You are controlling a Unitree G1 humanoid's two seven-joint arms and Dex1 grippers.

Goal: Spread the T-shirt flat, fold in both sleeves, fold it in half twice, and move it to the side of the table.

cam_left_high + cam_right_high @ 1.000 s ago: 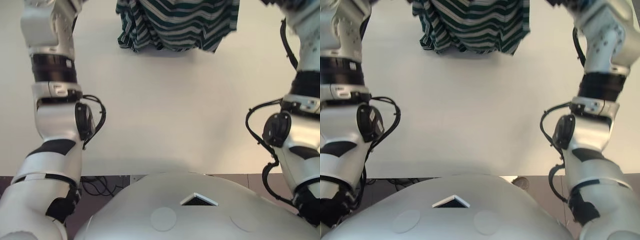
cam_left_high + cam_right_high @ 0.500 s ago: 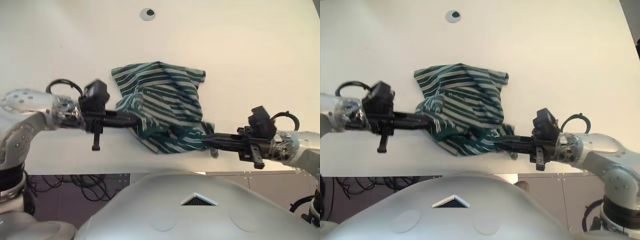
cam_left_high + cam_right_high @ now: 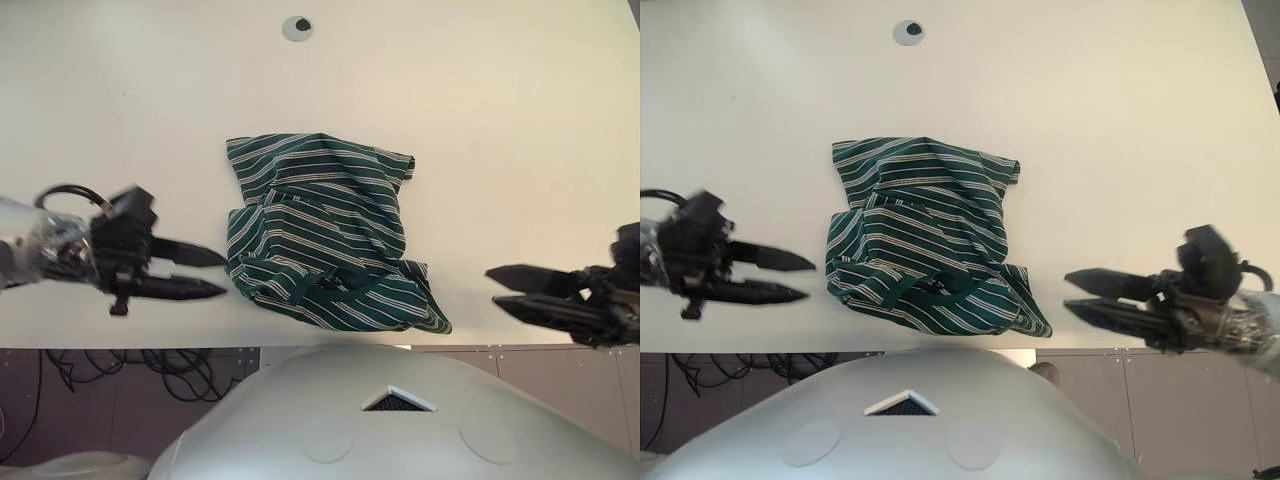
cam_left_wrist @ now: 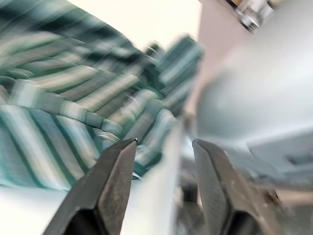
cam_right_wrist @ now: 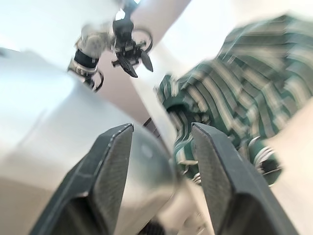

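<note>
- The T-shirt (image 3: 320, 245), dark green with thin white stripes, lies in the middle of the frame on the bench (image 3: 480, 120), close to the bench's lower edge.
- It is not flat. The cloth is bunched and folded over itself, with a thick rumpled band across its lower part. One corner trails out to the lower right and reaches the bench edge.
- The upper edge of the T-shirt is smoother and ends in a small point at the upper right.
- The left pincer (image 3: 224, 274) hangs at the left of the frame, just beside the T-shirt's left side. It is clear of the cloth, its two dark fingers are spread apart, and it holds nothing.
- In the left wrist view the same pincer (image 4: 165, 142) shows a wide gap between its fingers (image 4: 112, 186), with the striped cloth (image 4: 58, 107) beyond them.
- The right pincer (image 3: 492, 286) sits at the lower right of the frame, near the trailing corner but apart from it. Its fingers are also parted and empty.
- In the right wrist view its fingers (image 5: 110, 171) stand wide, with the T-shirt (image 5: 234, 98) past them and the other pincer (image 5: 133, 61) farther off.
- A small round grey disc (image 3: 297, 28) lies on the bench at the top of the frame, well apart from the T-shirt.
- Dark cables (image 3: 200, 370) hang below the bench edge at the lower left.
</note>
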